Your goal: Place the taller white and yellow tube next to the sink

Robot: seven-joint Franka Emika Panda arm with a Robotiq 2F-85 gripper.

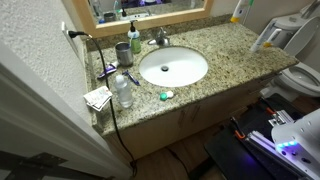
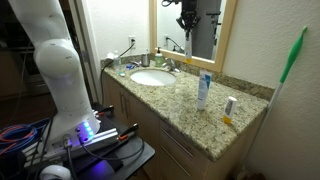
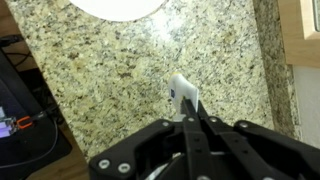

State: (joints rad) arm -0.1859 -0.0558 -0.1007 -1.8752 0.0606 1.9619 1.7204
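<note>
The taller white tube with a blue label stands upright on the granite counter, to the side of the oval white sink. In the wrist view another white tube shows just beyond my gripper's fingertips. The two fingers are pressed together with that tube's thin end between them. The sink's rim is at the top of that view. A shorter white and yellow tube stands further from the sink, near the counter's end. The sink also shows in an exterior view.
On the sink's far side are a faucet, a green soap bottle and a metal cup, and a clear bottle stands beside the sink. A mirror hangs behind the counter. A green-handled brush leans on the wall past the counter's end.
</note>
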